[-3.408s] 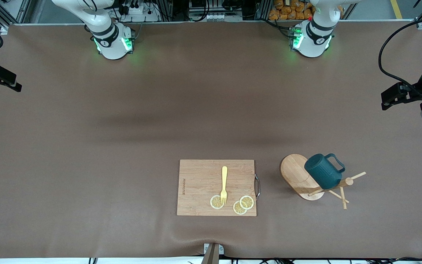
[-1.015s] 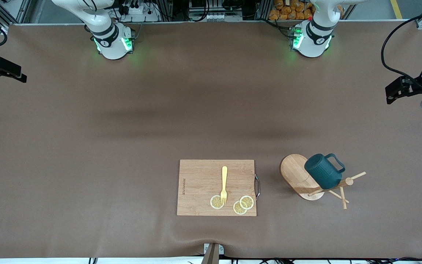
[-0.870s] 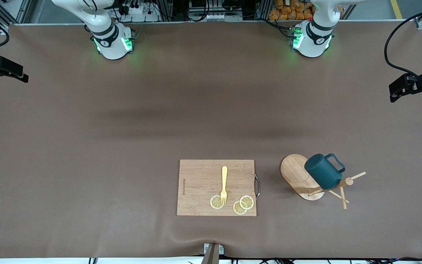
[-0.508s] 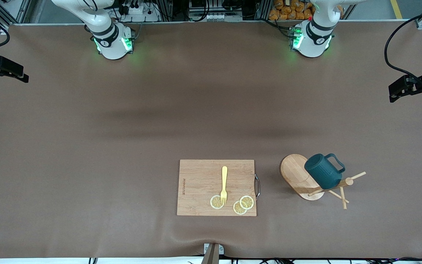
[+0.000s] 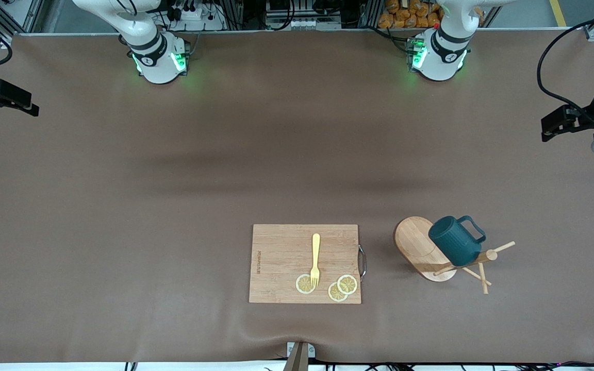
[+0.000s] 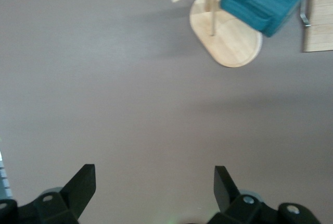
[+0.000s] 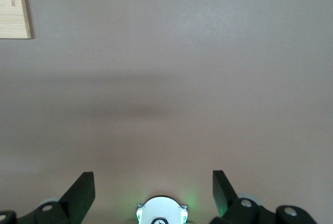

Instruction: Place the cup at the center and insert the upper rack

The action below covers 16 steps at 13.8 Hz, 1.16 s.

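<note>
A small dark teal ribbed cup (image 5: 455,240) with a loop handle hangs on the light wooden mug tree (image 5: 423,248), the upper rack, which has a flat oval base, a central post and thin crossing pegs. The rack stands on the brown table (image 5: 173,206) toward the left arm's end, near the front camera. Just beside it, toward the right arm's end, lies a rectangular wooden cutting board (image 5: 281,257) carrying a yellow fork (image 5: 315,259) and three lemon slices (image 5: 338,288).

The left gripper (image 6: 154,182) hangs over bare table at the left arm's end, fingers spread wide and holding nothing; its wrist view shows the cup and rack well apart from it. The right gripper (image 7: 153,182) hangs over bare table at the right arm's end, equally wide open and empty.
</note>
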Motion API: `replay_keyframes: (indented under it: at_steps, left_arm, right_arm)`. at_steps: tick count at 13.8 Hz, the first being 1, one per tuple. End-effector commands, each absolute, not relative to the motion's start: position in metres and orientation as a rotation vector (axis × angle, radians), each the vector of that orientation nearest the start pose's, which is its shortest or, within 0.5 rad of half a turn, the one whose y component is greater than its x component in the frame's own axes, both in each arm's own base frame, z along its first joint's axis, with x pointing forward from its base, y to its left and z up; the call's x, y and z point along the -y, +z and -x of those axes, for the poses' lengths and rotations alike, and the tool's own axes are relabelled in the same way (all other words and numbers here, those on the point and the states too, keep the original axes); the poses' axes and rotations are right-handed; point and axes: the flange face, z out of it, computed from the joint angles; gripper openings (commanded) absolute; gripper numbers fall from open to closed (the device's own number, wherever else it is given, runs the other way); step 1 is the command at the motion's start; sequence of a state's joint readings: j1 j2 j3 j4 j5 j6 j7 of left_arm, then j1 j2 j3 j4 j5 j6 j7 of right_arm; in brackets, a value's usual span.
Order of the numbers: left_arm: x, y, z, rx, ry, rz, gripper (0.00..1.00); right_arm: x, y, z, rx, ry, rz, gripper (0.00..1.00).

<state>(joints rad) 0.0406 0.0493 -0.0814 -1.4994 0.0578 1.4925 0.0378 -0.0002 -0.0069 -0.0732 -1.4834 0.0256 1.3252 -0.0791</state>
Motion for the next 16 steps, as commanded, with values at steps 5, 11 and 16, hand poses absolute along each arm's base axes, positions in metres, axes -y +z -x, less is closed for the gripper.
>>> replay_keyframes:
  at_steps: [5,11,16]
  left_arm:
    - [0.038,0.645,-0.545,-0.084,0.105,3.112,1.00]
    - [0.043,0.651,-0.536,-0.063,0.135,3.103,1.00]
    - [0.040,0.665,-0.525,-0.045,0.111,3.101,1.00]
  right_arm:
    - [0.032,0.662,-0.525,0.005,0.138,3.110,1.00]
    - [0.031,0.664,-0.524,0.006,0.136,3.107,1.00]
    - [0.030,0.666,-0.524,0.006,0.131,3.108,1.00]
